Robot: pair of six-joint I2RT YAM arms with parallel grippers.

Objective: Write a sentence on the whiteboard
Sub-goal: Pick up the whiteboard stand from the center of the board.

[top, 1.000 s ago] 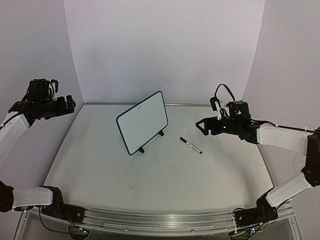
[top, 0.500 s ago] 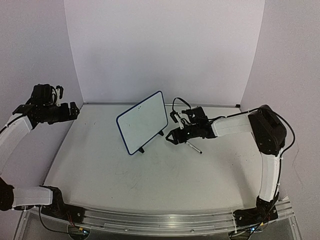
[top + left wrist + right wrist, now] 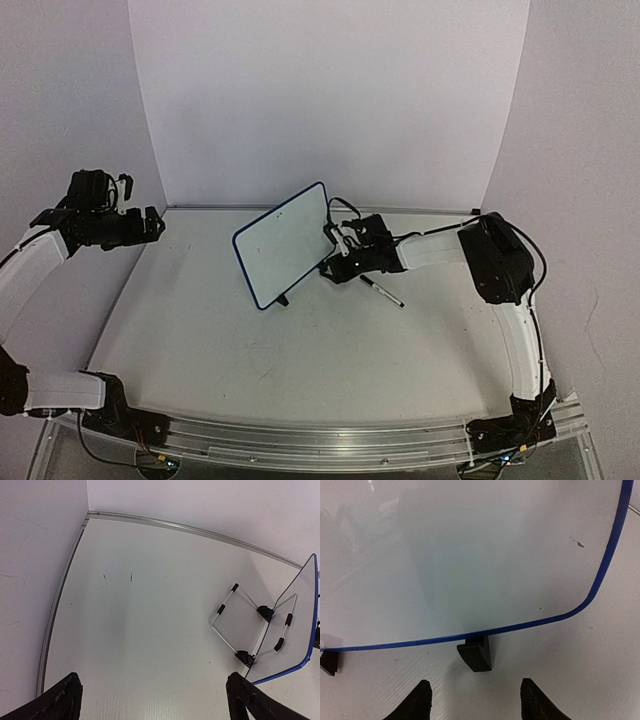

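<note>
Seen above: whiteboard [image 3: 285,245] standing unwritten on worktop [image 3: 300,350], pen [image 3: 382,291] just right, right hand [image 3: 335,262] low between them. Left wrist: left hand [image 3: 152,700] wide open, empty, well apart. Right wrist: half-open on nothing; probably going for whiteboard, lined up on its lower edge.

The whiteboard [image 3: 285,245] is plain white with a blue frame [image 3: 520,626] and black feet [image 3: 475,655]; the marker pen [image 3: 383,291] is black and white
</note>
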